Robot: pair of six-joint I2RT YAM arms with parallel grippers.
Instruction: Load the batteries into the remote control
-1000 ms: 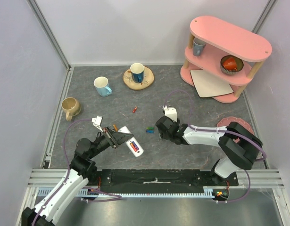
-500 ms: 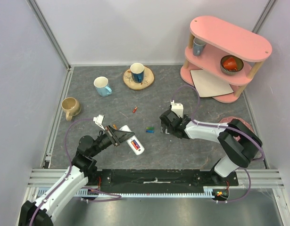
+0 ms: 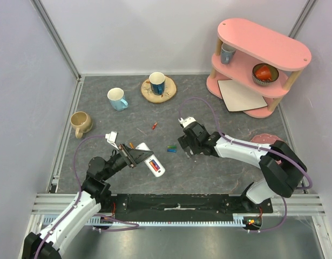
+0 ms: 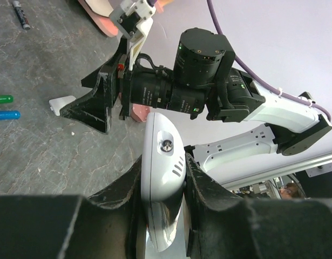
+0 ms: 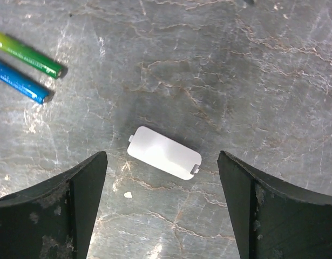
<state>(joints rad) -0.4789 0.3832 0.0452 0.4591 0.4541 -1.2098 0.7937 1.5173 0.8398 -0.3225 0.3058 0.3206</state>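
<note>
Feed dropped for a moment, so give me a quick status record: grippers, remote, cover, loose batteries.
left gripper: shut on remote control
right gripper: open over battery cover
battery cover: flat on table, off the remote control
green battery, blue battery: side by side on table, beside cover
red battery: alone, farther back

a pink shelf (image 3: 263, 44) far right holds a bowl (image 3: 264, 74). a beige mug (image 3: 81, 123), a pale blue mug (image 3: 117, 99) and a dark mug (image 3: 157, 83) on a wooden saucer (image 3: 166, 96) stand apart.

Left end effector (image 3: 136, 157) clamps remote control (image 3: 154, 165) — right end effector (image 3: 183, 148) beside batteries (image 3: 171, 148).
</note>
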